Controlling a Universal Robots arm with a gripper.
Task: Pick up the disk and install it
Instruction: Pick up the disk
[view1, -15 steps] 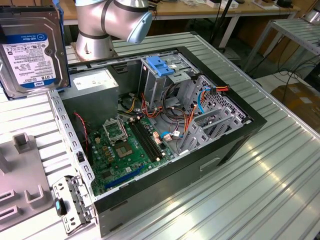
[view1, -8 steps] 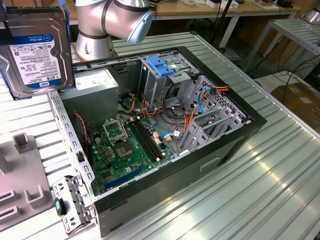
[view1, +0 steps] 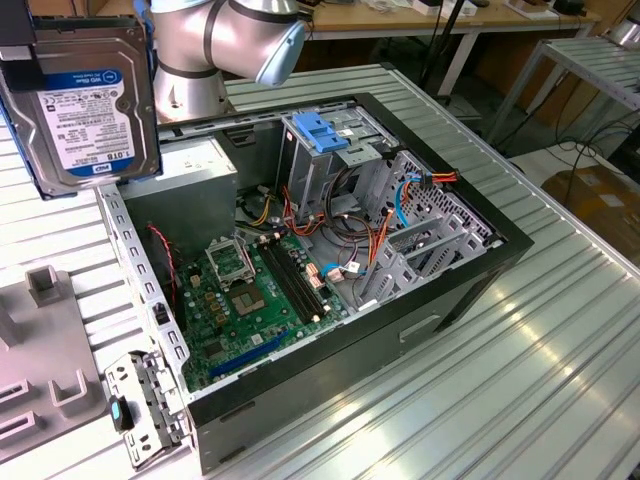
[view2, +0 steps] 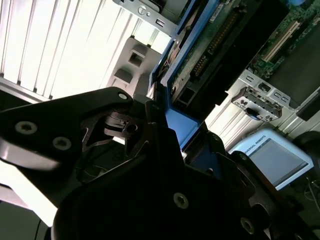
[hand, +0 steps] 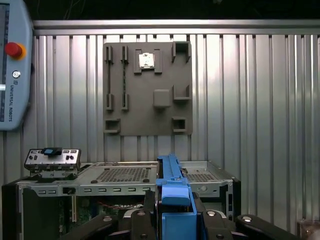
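1. Upper left of the exterior view: the disk (view1: 85, 105) hangs up in the air, label facing the camera
2. Bottom centre of the first wrist view: the gripper (hand: 175, 220) is clamped on its blue rail (hand: 170, 175), I'd guess so the flat faces stay free
3. Centre of the exterior view: the open case (view1: 330, 370) lies on its side so the drive cage (view1: 318, 190) faces up, disk not in yet

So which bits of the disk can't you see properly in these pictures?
- Exterior view: the disk is cut off by the picture's left edge.
- First wrist view: the disk is edge-on, so its label is hidden.
- Second wrist view: the gripper clamped on the disk covers much of it.
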